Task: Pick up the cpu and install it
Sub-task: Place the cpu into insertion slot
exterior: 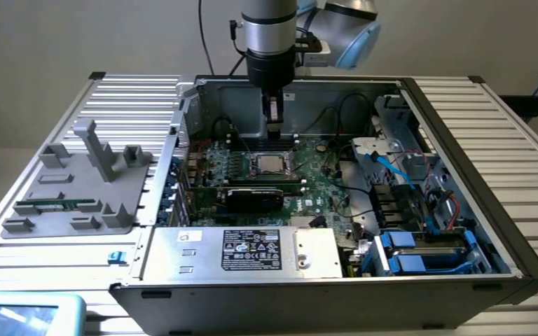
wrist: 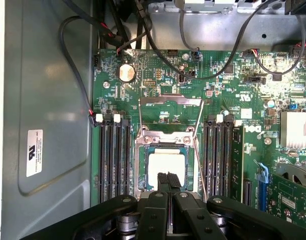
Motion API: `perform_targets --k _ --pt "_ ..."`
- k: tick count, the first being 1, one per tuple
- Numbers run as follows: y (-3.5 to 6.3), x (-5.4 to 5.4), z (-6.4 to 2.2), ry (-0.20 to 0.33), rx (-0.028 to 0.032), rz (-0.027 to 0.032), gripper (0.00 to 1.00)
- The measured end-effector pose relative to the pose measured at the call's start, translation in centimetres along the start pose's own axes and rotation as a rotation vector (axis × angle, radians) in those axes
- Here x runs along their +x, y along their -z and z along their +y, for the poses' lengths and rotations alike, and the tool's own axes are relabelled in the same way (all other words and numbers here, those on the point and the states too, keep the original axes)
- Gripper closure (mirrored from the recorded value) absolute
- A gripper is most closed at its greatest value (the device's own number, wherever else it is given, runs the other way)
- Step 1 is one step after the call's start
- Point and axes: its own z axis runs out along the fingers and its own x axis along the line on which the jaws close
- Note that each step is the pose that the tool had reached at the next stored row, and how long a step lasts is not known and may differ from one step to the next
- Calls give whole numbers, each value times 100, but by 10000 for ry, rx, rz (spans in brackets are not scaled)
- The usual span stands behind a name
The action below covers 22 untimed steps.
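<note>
The tool (wrist: 169, 176) hangs inside the open case (exterior: 456, 140), its fingers pinched together with nothing between them. The cpu (wrist: 165, 161) lies flat in the socket (wrist: 141, 170), silver top up and square with the frame. It is straight below the tool's tips, which stand over its edge nearer the wrist, though I cannot tell whether they touch it. The socket's lid (wrist: 170, 100) is swung back clear of the chip.
</note>
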Motion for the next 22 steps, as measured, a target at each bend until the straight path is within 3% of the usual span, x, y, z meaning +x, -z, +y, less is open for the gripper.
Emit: perform_targets --k 9,17,22 --pt "0 0 5 0 2 -1 91" --pt "-14 -1 173 4 1 24 91" --pt "-18 -1 214 9 1 41 91"
